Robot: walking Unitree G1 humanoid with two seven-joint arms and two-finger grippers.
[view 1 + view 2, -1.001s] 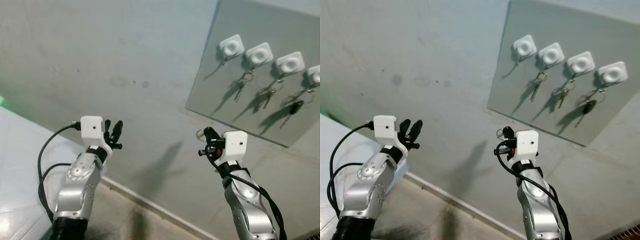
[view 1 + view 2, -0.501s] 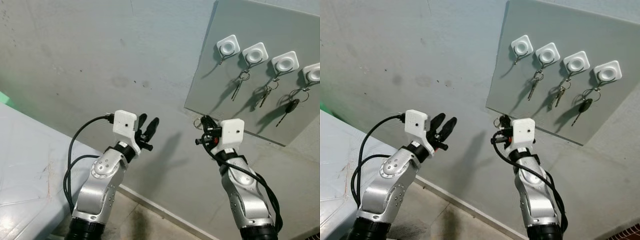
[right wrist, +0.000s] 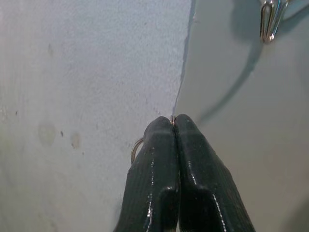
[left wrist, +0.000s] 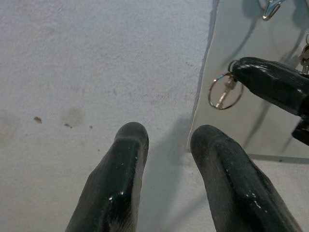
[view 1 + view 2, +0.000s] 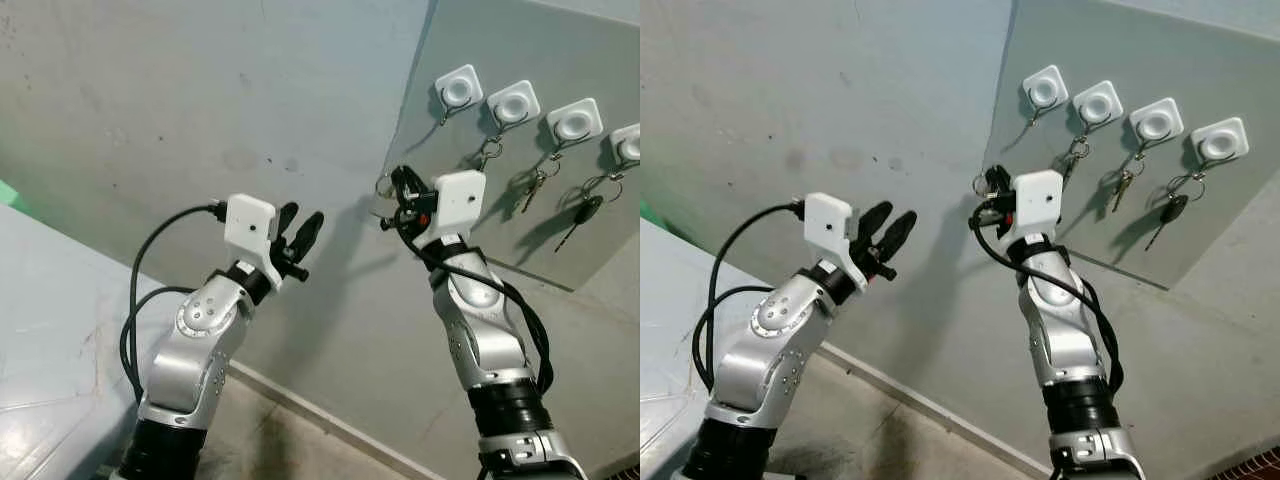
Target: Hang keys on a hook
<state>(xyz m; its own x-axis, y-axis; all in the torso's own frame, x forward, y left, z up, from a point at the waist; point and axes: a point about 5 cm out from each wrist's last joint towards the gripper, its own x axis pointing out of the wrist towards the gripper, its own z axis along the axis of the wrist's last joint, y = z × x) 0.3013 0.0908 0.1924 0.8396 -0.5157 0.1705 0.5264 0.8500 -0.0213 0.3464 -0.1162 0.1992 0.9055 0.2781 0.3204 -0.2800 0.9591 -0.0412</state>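
Left eye view | right end effector [image 5: 392,186] raised | key ring [image 5: 384,186] nearer hooks [image 5: 459,92]

Right tool [image 3: 174,122] apparently pinching key ring [image 3: 135,149]

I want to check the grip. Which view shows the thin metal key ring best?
The left wrist view: the thin metal key ring hangs in full outline from the right gripper. In the right wrist view, just an arc peeks past its shut fingers; in the eye views it is tiny.

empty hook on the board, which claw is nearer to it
Right. The right claw, shut on the key ring, is just below the empty hook at the board's edge. The left claw is open, farther off along the bare wall.
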